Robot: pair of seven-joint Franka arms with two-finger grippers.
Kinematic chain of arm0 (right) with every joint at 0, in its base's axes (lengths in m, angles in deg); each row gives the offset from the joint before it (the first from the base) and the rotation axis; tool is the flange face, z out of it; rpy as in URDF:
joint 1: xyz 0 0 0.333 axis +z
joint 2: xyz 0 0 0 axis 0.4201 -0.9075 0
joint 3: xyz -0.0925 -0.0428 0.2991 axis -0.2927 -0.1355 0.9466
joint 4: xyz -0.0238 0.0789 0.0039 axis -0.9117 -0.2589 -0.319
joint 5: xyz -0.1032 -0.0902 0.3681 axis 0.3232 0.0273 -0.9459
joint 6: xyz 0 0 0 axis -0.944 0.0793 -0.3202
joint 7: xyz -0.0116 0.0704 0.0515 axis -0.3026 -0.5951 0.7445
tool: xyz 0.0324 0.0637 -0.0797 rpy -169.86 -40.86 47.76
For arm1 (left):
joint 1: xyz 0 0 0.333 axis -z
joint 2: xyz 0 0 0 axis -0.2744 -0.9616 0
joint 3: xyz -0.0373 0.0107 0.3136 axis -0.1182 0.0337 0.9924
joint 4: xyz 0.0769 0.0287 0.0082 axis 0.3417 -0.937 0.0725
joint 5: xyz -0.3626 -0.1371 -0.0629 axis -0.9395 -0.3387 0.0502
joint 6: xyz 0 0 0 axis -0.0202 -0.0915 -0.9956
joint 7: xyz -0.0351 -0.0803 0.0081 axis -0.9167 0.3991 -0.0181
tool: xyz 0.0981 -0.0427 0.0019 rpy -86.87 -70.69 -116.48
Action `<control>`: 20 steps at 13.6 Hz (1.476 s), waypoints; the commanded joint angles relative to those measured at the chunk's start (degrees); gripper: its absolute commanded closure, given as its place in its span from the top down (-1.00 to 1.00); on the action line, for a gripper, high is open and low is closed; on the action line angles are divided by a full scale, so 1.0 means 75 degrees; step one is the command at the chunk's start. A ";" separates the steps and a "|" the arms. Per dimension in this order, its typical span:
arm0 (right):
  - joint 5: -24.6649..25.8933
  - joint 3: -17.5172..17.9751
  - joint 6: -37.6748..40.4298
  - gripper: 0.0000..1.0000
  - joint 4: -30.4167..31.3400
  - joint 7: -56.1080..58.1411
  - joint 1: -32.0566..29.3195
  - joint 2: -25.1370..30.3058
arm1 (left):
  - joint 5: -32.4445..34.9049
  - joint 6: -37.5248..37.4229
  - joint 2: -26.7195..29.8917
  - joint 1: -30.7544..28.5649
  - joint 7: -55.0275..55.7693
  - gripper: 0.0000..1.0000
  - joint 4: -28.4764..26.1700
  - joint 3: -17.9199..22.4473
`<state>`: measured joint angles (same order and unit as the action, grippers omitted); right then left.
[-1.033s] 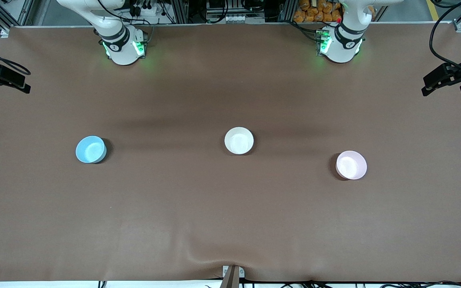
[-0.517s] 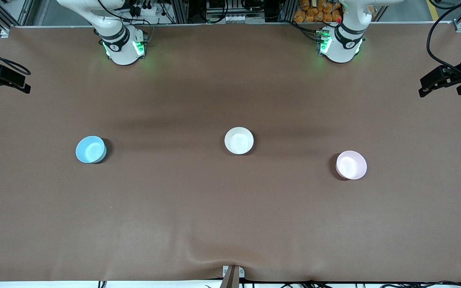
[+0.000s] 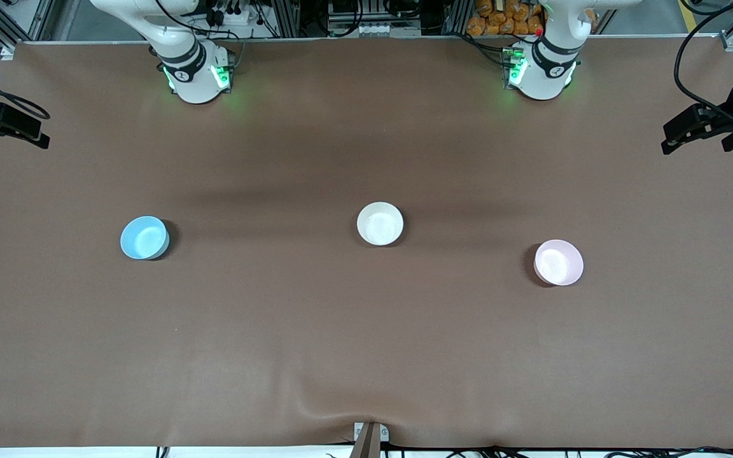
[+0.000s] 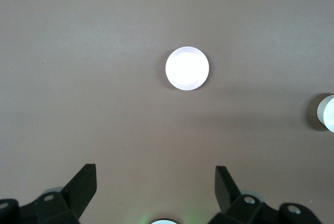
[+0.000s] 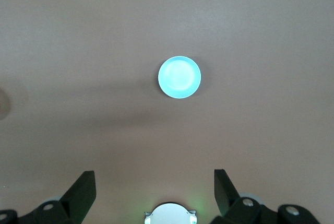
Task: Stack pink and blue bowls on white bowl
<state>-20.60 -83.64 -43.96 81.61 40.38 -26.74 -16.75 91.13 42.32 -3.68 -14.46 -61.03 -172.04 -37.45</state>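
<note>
Three bowls stand apart and upright on the brown table cover. The white bowl [image 3: 380, 223] is in the middle. The blue bowl [image 3: 144, 238] sits toward the right arm's end, and the pink bowl [image 3: 558, 262] toward the left arm's end, slightly nearer the front camera. My left gripper [image 3: 697, 137] hangs high over its end of the table, open and empty. Its wrist view shows the left gripper [image 4: 155, 182], the pink bowl [image 4: 187, 68] and the white bowl [image 4: 327, 113] at the frame's edge. My right gripper [image 3: 13, 135] waits open over its end. Its wrist view shows the right gripper [image 5: 155, 185] and the blue bowl [image 5: 179, 77].
The right arm's base [image 3: 198, 76] and the left arm's base [image 3: 541, 73] stand with green lights along the table edge farthest from the front camera. A small metal bracket [image 3: 369, 436] sits at the nearest edge, where the cover is wrinkled.
The left gripper has drifted a little inward from its end of the table. The right arm and all three bowls have not moved.
</note>
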 commanded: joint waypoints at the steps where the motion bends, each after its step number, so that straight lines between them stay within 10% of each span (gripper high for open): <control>1: 0.0032 -0.0017 0.0050 1.00 -0.0150 -0.0134 0.0065 -0.0077 | 0.0057 0.0110 -0.0017 -0.0043 -0.0142 1.00 0.0014 -0.0028; 20: 0.0032 -0.0017 0.0039 1.00 -0.0150 -0.0134 0.0065 -0.0159 | 0.0045 0.0591 -0.0309 0.0004 -0.0107 1.00 -0.0255 -0.0040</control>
<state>-20.60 -83.64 -44.01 81.61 40.38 -26.65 -17.48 91.13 46.31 -6.17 -14.40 -61.03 -173.24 -37.55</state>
